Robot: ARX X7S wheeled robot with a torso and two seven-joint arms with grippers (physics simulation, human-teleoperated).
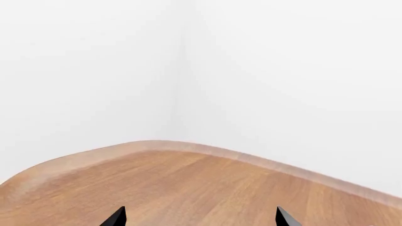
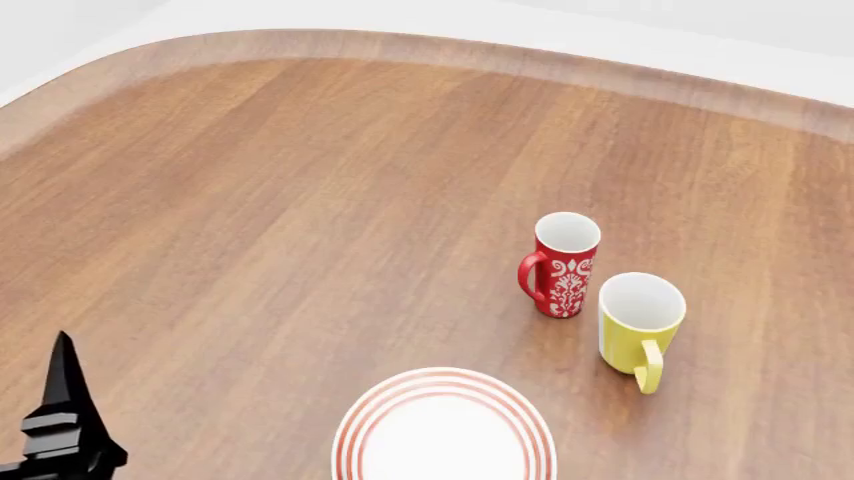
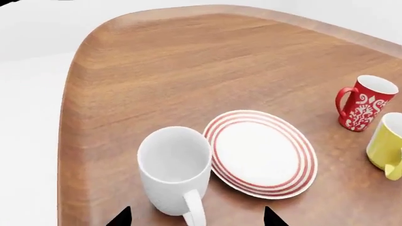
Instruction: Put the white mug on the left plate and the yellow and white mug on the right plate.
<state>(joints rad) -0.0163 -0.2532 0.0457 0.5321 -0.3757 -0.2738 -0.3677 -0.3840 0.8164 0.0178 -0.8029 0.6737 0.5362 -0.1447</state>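
Note:
The white mug (image 3: 174, 170) stands upright beside a red-ringed plate (image 3: 301, 153), its handle pointing at my right gripper (image 3: 196, 217). That gripper is open, its fingertips on either side of the handle and not touching it. The yellow and white mug (image 2: 638, 328) stands upright on the table right of the plate (image 2: 358, 425) and also shows in the right wrist view (image 3: 384, 149). Only one plate shows; I cannot tell which one it is. My left gripper (image 1: 201, 219) is open and empty over bare table, one finger (image 2: 62, 385) showing at the head view's lower left.
A red mug with a white pattern (image 2: 562, 268) stands just behind and left of the yellow mug, close to it, and also shows in the right wrist view (image 3: 363, 104). The wooden table's rounded far edge (image 2: 400, 42) meets white walls.

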